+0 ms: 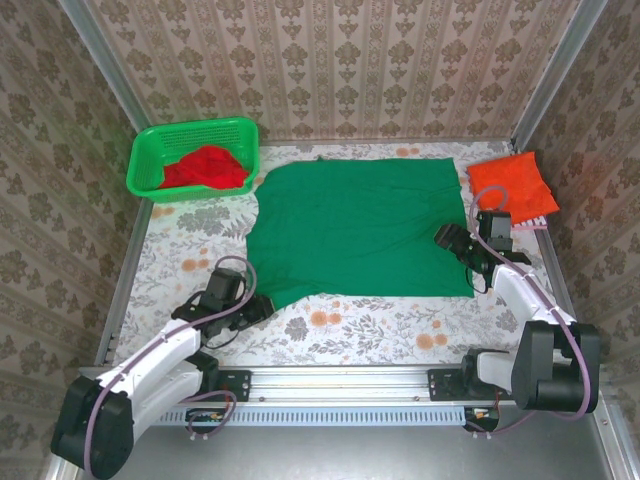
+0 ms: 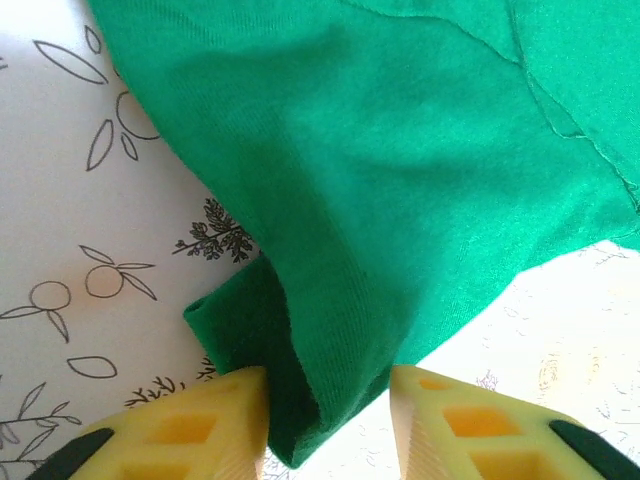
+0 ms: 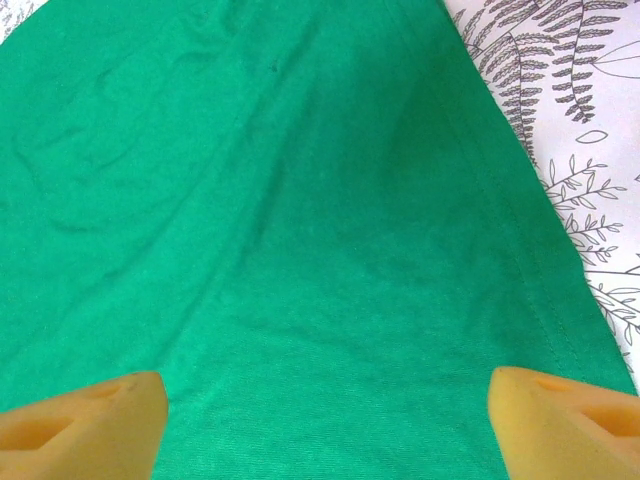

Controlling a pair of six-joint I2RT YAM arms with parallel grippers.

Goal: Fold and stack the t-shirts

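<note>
Floral-print table point(image 1: 340, 328), dark green t-shirt point(image 1: 360, 225) spread flat mid-table, green basket point(image 1: 145, 165) far-left corner, orange-red t-shirt point(image 1: 515, 185) folded far-right corner

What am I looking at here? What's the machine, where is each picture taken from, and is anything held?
Two robot arms are bolted at the near edge of a table, each ending in a two-finger gripper. The top picture looks down from above and behind them; the other two come from wrist cameras, hence the yellow fingers at the bottom. A green shirt lies spread on the table, an orange shirt sits folded at the far right, and a red shirt is in a basket. The left gripper is closing on the green shirt's near corner; the right gripper is open over its other side.
</note>
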